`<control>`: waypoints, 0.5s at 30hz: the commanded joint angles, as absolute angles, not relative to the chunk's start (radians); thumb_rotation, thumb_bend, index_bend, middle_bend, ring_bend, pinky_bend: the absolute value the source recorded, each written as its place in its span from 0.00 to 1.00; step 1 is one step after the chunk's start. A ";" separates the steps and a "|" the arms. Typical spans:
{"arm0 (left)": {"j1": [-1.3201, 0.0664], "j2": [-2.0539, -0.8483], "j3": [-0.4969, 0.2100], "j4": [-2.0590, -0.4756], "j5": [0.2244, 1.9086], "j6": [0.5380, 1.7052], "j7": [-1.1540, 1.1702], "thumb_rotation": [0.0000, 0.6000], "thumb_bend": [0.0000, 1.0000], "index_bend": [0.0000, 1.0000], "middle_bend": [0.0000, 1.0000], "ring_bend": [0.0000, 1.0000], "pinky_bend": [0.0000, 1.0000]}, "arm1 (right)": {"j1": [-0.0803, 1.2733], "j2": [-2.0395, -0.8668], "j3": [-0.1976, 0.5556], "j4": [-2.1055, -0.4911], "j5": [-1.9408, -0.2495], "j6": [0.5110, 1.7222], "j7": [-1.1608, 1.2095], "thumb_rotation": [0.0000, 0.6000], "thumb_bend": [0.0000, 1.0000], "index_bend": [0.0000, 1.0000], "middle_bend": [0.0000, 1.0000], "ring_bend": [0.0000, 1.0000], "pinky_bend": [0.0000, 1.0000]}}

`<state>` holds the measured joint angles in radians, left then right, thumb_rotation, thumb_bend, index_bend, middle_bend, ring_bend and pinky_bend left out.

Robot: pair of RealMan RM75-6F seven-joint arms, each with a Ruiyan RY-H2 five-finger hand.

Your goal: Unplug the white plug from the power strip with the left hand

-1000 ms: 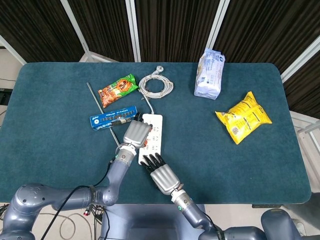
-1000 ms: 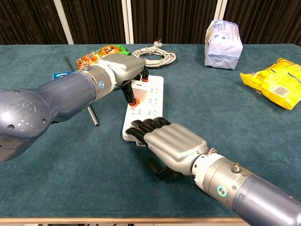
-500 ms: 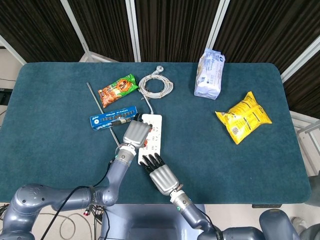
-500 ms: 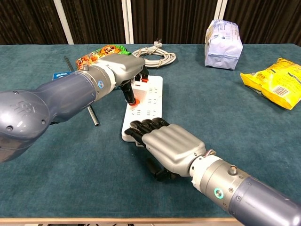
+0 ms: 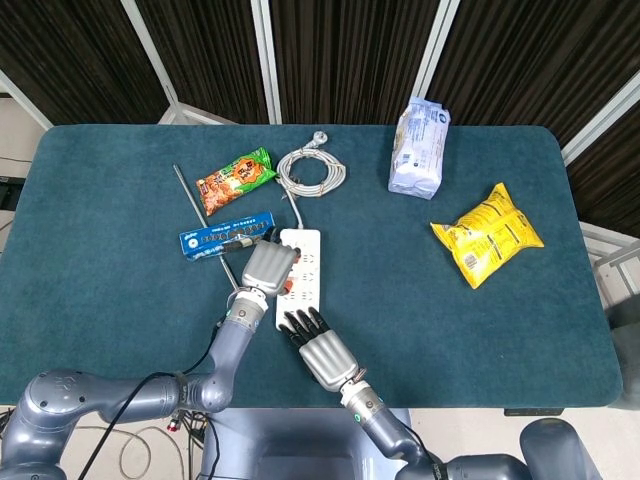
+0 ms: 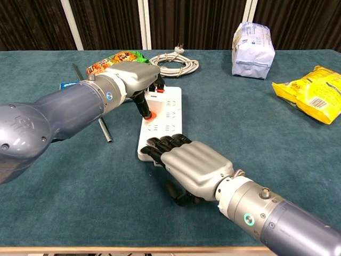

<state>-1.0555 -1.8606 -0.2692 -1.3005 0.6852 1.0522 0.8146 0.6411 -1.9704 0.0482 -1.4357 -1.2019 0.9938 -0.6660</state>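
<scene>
Left hand (image 6: 133, 80) curled over far-left end of white power strip (image 6: 169, 114), fingers closed around what looks like white plug (image 6: 158, 89); plug mostly hidden, so grip unconfirmed. Right hand (image 6: 189, 162) presses near end of strip, fingers flat, holding nothing. Since a second ago, strip has swung slightly leftward and left hand shifted with it. Plug probably still seated; pull not finished. Coiled white cable (image 5: 311, 170) lies beyond.

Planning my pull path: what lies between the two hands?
Only the white power strip: the left hand sits over its far end, the right hand presses its near end. Both views show it.
</scene>
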 commanded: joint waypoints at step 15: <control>-1.066 -1.877 -0.267 -1.288 0.691 1.050 0.839 1.00 0.40 0.79 0.85 0.34 0.12 | 0.629 -1.967 0.042 -1.447 -1.205 1.003 -0.656 1.00 0.72 0.09 0.01 0.00 0.00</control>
<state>-1.0719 -1.8831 -0.2719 -1.2837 0.6927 1.0475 0.8366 0.6297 -1.9666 0.0423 -1.4465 -1.2054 1.0023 -0.6564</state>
